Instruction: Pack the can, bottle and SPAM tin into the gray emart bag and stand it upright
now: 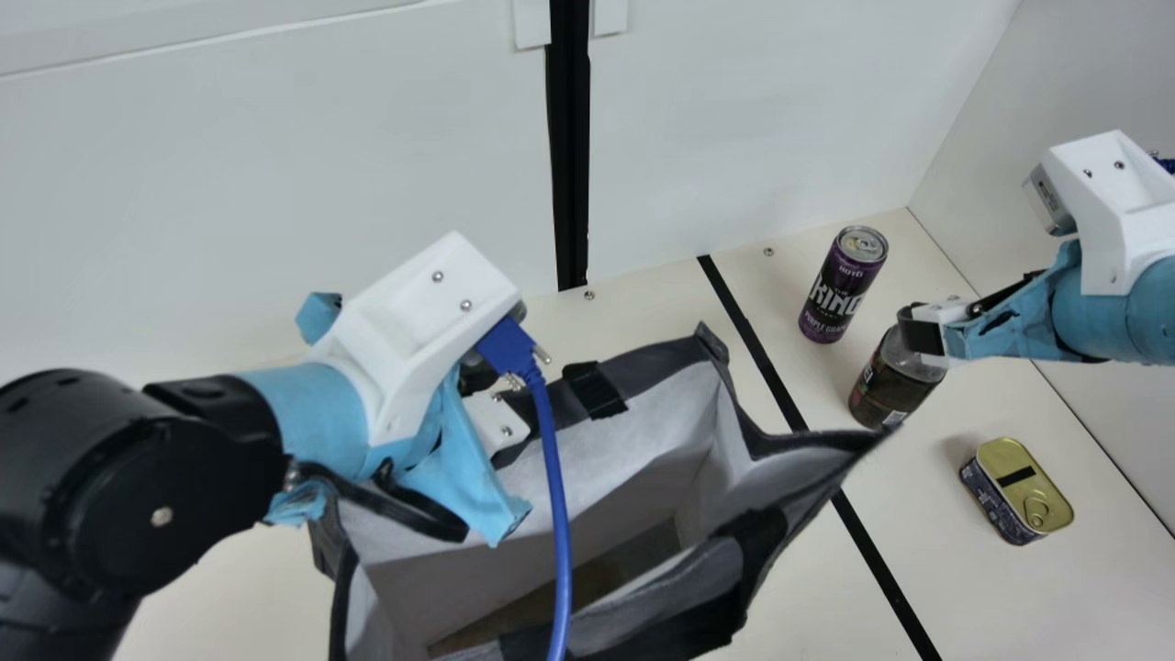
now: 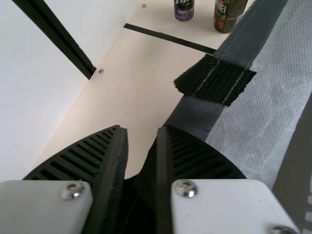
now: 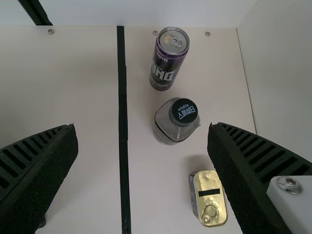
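**Can [image 1: 840, 292], bottle [image 1: 886, 390], SPAM tin [image 1: 1019, 491] outside your bag [image 1: 656, 372]**

They sit right of frame on your worktop [image 1: 762, 275]; the bag gapes lower centre. Your left pincer [image 1: 519, 445], slightly parted, is at its rim; your right pincer [image 1: 918, 332], spread wide, overlaps the bottle's top.

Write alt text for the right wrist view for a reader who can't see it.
The open right hand faces the table, where a purple can, a black-capped bottle and a gold-topped tin rest beside a black stripe.
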Motion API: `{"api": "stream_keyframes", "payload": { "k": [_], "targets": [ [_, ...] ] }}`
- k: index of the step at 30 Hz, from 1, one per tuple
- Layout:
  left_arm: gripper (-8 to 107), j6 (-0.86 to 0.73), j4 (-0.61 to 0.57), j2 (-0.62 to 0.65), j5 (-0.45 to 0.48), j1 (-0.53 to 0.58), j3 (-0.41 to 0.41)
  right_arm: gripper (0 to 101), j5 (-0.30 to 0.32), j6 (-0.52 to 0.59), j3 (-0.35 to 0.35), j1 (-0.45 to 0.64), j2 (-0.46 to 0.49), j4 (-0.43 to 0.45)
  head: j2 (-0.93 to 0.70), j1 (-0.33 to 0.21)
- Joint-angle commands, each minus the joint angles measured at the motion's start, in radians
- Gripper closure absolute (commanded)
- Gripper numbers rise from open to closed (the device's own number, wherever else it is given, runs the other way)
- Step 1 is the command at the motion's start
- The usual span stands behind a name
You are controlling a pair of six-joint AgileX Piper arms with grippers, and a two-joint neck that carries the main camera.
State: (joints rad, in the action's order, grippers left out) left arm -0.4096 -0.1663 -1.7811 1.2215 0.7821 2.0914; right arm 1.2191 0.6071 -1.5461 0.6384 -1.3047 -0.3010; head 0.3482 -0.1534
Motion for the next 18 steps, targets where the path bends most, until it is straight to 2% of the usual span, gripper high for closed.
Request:
{"api": "stream_keyframes", "payload": {
  "k": [1, 18],
  "targets": [
    [63, 0.008, 0.011, 0.009, -0.001, 0.003, -0.006, 6, 0.0, 0.0, 0.0, 0.0, 0.0, 0.0, 0.001, -0.021],
    [9, 0.086, 0.096, 0.081, -0.001, 0.046, -0.049, 6, 0.0, 0.0, 0.0, 0.0, 0.0, 0.0, 0.001, -0.021]
  ]
}}
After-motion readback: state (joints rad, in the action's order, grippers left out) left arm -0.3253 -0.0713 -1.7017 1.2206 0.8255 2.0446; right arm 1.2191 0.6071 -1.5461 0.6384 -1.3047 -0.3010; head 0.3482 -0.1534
